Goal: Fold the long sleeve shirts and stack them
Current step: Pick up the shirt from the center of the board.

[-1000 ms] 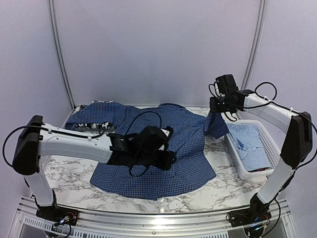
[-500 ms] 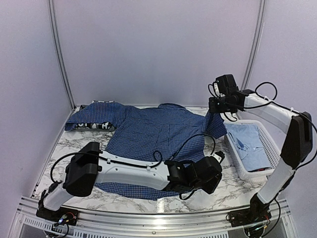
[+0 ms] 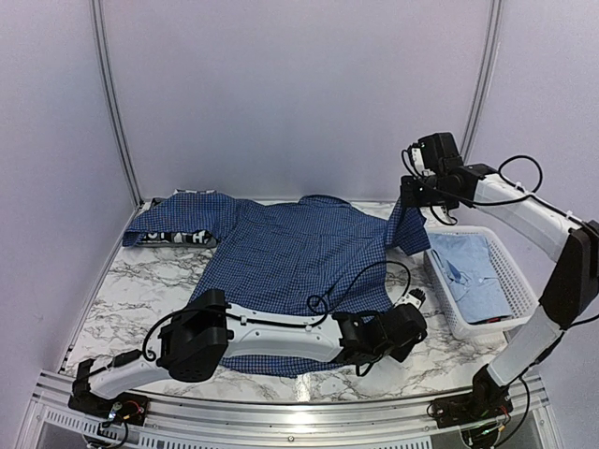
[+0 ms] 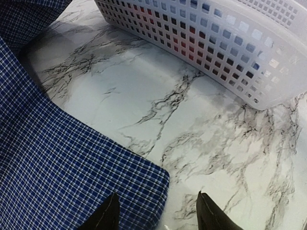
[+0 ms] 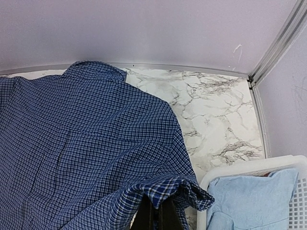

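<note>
I see the marble tabletop (image 3: pixel 112 309) largely covered by the dark blue checked shirt (image 3: pixel 290 248), spread flat across its middle. The white basket (image 3: pixel 515 279) stands at the right edge with the pale blue shirt (image 3: pixel 473 271) inside. Something black and white peeks out under the far-left sleeve. My right claw (image 5: pixel 156 213) is clamped on the dark shirt's raised right sleeve. My left claw (image 4: pixel 158 211) hangs partly open and empty over the near hem corner.

The left arm (image 3: pixel 271 329) lies low, stretched rightward along the near side, and the left gripper (image 4: pixel 158 216) points down with its jaws partly apart. The right arm (image 3: pixel 524 210) stands raised and bent back leftward. The right gripper (image 5: pixel 154 214) is pinched tight on the dark blue shirt (image 5: pixel 96 143).
</note>
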`<act>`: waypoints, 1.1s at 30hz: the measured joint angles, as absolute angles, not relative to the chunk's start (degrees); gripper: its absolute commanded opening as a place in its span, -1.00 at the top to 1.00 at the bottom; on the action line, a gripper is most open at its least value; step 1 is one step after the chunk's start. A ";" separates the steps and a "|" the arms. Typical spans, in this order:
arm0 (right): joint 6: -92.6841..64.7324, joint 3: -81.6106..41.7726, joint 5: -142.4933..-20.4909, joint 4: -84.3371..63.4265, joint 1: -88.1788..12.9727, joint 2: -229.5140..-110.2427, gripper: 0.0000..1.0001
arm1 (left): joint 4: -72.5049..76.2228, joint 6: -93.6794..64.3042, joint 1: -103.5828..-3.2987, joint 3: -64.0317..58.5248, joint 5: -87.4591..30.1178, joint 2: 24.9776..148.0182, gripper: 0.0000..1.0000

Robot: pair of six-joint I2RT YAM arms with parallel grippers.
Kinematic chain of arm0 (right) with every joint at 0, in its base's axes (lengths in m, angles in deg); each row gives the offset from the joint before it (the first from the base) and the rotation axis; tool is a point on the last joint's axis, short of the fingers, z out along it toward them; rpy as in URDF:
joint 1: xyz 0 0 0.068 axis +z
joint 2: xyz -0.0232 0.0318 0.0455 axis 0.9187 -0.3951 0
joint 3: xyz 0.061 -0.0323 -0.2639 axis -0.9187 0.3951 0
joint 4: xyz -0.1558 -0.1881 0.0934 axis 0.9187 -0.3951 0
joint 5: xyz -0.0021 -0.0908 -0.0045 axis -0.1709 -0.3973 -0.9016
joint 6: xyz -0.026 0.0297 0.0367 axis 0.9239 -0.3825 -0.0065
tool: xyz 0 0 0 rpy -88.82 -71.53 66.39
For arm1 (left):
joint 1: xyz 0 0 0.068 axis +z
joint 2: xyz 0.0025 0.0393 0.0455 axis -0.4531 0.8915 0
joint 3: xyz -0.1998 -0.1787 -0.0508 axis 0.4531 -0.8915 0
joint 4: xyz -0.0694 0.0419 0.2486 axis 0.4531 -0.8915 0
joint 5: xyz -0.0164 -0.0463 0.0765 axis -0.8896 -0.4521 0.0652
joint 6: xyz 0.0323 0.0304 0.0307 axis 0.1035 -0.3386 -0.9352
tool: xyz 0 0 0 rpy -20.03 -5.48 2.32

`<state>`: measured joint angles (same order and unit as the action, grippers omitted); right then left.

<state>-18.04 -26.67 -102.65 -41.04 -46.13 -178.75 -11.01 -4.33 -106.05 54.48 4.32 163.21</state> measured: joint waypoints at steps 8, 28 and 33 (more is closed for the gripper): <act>-18.10 -26.67 -101.14 -41.34 -46.13 -177.29 1.00 | -12.19 -4.14 -105.13 55.60 2.60 164.49 -0.04; -18.25 -29.52 -101.65 -43.25 -46.13 -175.95 1.00 | -12.32 -2.54 -106.29 43.77 -5.21 157.41 1.00; -17.18 -30.41 -106.15 -43.38 -46.13 -175.91 1.00 | -12.58 -3.24 -107.41 37.06 -9.21 151.75 1.00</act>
<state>-17.18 -30.41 -106.15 -43.38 -46.13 -175.91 -12.58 -3.24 -107.41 37.06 -9.21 151.75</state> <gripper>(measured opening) 0.002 0.004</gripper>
